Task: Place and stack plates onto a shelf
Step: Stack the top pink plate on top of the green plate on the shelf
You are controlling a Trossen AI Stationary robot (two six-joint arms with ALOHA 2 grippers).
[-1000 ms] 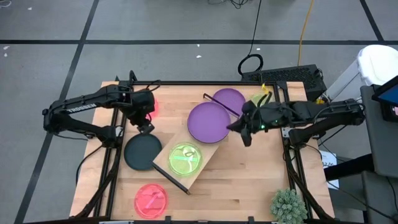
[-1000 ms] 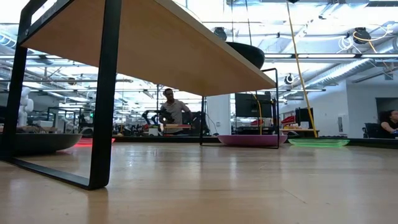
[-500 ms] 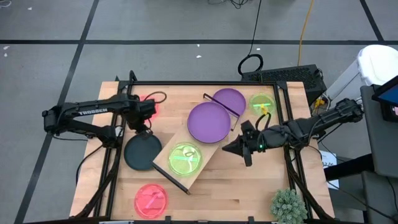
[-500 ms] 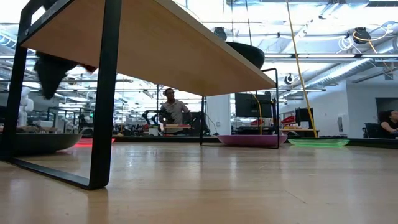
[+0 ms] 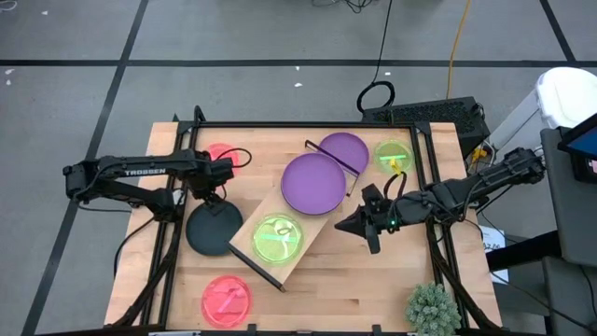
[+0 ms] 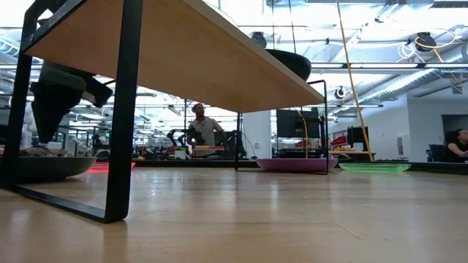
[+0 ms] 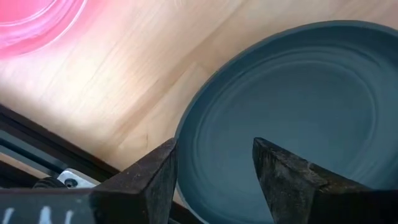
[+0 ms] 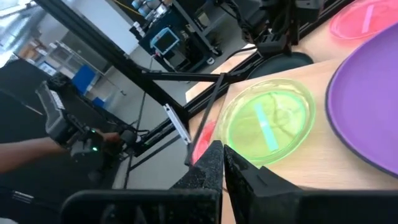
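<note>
- Since a second back the left gripper (image 5: 213, 190) has dropped from up by the pink plate (image 5: 221, 156) to right over the dark teal plate (image 5: 213, 228), fingers (image 7: 155, 180) spread apart, holding nothing.
- That plate sits on the table just beside the shelf (image 5: 297, 222), toward the left arm, so left is way nearer.
- Looks smooth, matte, round, with a shallow raised rim.
- Right gripper (image 5: 366, 224) hangs off the shelf's other side, fingers pinched together, empty.

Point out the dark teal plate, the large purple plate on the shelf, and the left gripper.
dark teal plate (image 5: 213, 229), high view, centre of its dish.
large purple plate (image 5: 315, 183), high view, middle of its face.
left gripper (image 7: 214, 168), left wrist view, gap between its open fingertips.
</note>
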